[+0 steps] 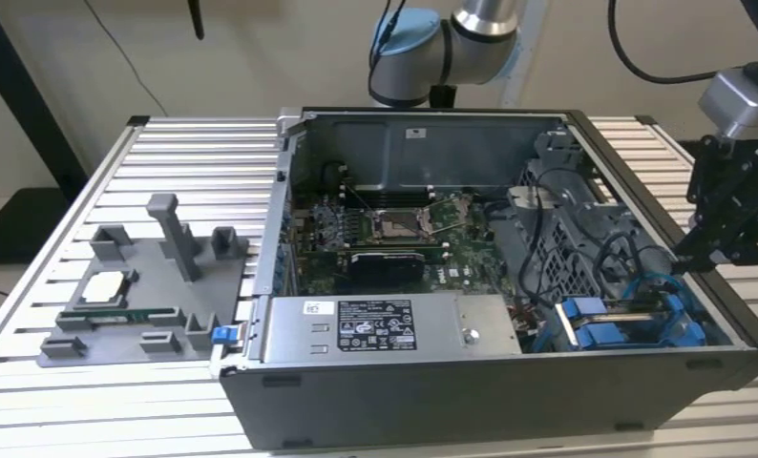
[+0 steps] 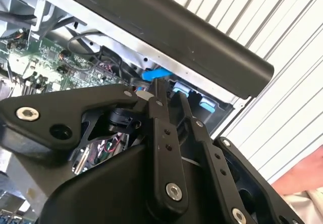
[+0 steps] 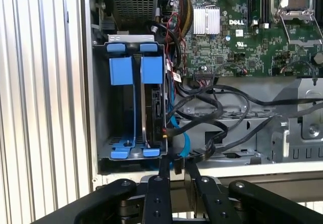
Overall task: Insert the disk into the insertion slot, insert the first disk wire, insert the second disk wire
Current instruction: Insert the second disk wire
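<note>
Down-pointing fingers (image 3: 162, 172) pinch the blue wire (image 3: 182, 143) beside the disk (image 3: 154, 103).

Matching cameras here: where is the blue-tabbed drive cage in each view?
Exterior view: drive cage at the exterior view's right, case's near corner.
First wrist view: cage between case wall and cables.
Second wrist view: blue tabs under the black case rim.
Shared landmark: green motherboard.
</note>
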Available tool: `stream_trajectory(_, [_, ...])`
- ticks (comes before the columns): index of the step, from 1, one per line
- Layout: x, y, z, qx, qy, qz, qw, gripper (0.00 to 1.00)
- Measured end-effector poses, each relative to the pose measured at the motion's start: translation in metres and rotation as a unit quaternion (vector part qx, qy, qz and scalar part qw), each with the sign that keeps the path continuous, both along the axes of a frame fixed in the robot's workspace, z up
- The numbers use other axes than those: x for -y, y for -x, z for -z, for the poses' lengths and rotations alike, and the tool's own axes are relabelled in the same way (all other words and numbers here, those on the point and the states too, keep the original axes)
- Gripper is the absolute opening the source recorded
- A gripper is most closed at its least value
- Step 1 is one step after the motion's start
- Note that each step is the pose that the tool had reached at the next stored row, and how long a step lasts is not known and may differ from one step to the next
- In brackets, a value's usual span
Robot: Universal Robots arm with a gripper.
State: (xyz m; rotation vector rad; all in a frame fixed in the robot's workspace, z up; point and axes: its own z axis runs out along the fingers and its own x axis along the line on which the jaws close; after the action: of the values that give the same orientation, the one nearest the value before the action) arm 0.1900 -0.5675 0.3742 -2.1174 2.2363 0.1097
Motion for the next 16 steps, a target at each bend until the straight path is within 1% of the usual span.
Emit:
stream_trajectory(3, [0.0001, -0.0008, 0.0010, -0.0001, -0.0001, -0.002, 1.0000, 1.00])
stream_trajectory(10, [0.0001, -0.0009, 0.0068, -0.0009, -0.0012, -0.006, 1.0000, 1.00])
stream_trajectory(12, [0.0001, -0.0010, 0.0075, -0.0013, -0.0023, -0.007, 1.0000, 1.00])
stream_trajectory(14, [0.0001, -0.0010, 0.0077, -0.0030, -0.0041, -0.009, 0.9999, 1.00])
stream_trajectory(16, [0.0002, -0.0009, 0.0077, -0.0037, -0.0063, -0.010, 0.9999, 1.00])
